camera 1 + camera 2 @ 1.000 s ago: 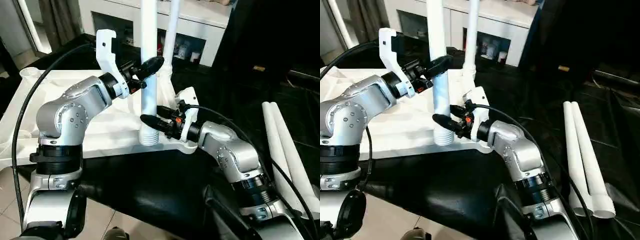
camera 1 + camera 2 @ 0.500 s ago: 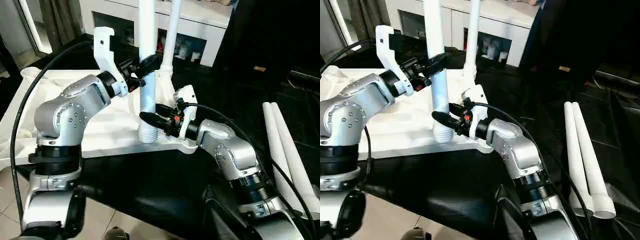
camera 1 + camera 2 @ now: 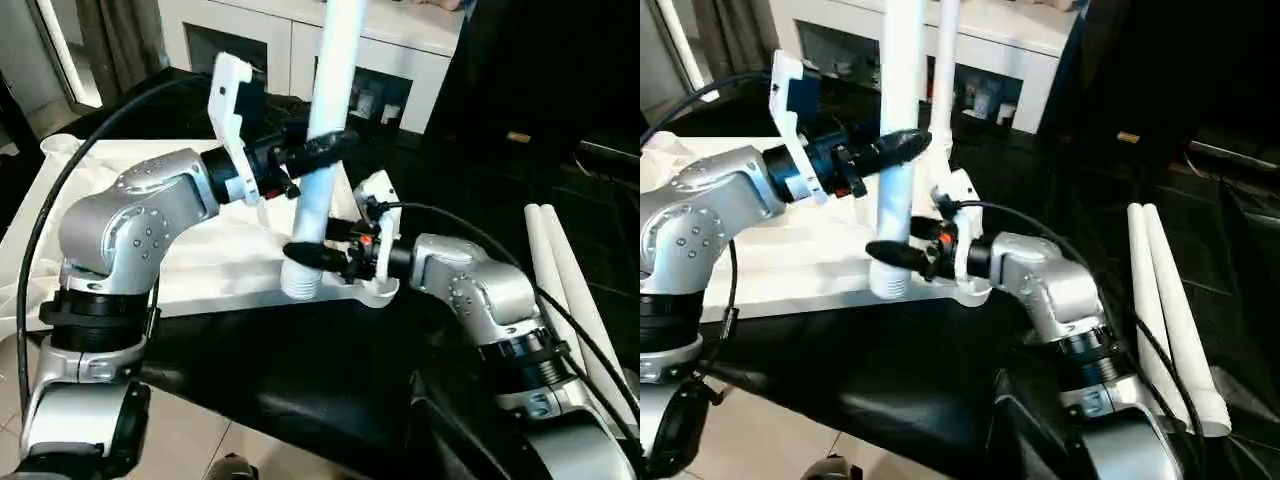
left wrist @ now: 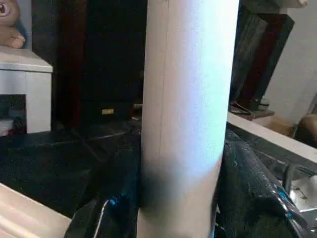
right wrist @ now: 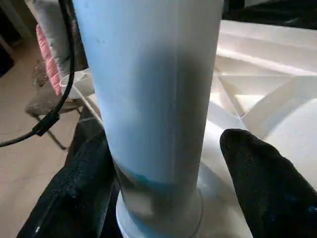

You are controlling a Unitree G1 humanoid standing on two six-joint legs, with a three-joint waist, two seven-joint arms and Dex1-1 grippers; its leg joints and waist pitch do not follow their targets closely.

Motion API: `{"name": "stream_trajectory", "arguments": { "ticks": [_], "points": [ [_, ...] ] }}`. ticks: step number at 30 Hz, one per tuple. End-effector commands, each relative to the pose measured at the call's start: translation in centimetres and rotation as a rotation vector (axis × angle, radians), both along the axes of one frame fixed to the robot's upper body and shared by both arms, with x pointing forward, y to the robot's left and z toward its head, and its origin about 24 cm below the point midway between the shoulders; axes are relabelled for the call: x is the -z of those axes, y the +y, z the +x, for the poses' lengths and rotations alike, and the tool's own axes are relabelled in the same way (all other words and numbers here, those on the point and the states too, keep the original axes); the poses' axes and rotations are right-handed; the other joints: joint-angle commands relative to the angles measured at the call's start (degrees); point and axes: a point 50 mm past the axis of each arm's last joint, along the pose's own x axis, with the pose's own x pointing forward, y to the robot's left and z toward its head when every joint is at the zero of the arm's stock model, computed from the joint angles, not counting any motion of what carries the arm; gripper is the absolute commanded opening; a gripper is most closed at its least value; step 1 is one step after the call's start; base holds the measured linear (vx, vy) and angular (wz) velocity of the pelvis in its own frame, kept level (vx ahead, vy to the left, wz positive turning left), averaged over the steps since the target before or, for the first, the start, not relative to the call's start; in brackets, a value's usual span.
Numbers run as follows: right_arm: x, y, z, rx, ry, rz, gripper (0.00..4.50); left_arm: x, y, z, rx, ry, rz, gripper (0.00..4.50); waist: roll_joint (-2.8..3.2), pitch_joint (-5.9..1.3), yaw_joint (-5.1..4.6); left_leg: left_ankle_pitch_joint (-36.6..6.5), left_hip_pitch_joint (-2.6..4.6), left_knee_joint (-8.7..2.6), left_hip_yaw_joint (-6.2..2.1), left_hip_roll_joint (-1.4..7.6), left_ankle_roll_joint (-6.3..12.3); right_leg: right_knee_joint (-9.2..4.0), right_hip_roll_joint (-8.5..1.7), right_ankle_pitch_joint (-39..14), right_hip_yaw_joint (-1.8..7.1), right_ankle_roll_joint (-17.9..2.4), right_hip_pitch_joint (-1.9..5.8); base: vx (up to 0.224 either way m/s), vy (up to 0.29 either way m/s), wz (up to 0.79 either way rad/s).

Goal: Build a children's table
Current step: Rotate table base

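Between the two grippers in the head views stands one long white tapered tube leg [image 3: 322, 160], tilted, its threaded foot at the near corner of the white plastic ribbed table top [image 3: 215, 255]. A second leg [image 3: 943, 75] stands upright behind; two more legs [image 3: 1170, 310] lie right of the right arm, beyond the table top a white cabinet [image 3: 400, 45].

In the left wrist view, the left gripper [image 3: 318, 150] clasps the leg higher up.

In the right wrist view, the right gripper [image 5: 163, 188] straddles the leg near its foot, fingers [image 5: 262, 183] spread, contact unclear.

Held leg [image 3: 322, 150]: upper end cut off by the top edge.
Corner socket: just right of the leg's threaded foot [image 3: 298, 282].
Cabinet [image 3: 400, 60] contents: too small to tell.
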Motion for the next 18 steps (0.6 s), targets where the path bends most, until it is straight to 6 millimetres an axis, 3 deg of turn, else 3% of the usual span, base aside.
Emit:
{"name": "stream_trajectory", "arguments": {
  "ticks": [1,18],
  "points": [
    [-0.29,-0.11,-0.12,-0.015,0.001,-0.01,3.43,-0.9,-0.4,-0.42,0.041,-0.033,-0.008,1.79,0.95,-5.38,-0.15,-7.6,0.45,-3.79,-0.49,1.87,-2.94,-4.18,-4.82,-10.8,3.24,-7.5,3.66,0.0,0.0,0.0],
    [-0.16,0.61,-0.54,-0.043,0.036,0.028,3.43,-0.98,-0.47,-0.4,0.046,-0.035,-0.017,1.77,0.99,-5.45,-0.09,-7.2,0.45,-3.79,-0.53,1.91,-3.08,-4.04,-4.8,-9.9,3.21,-7.6,3.63,0.0,0.0,0.0]
  ]
}}
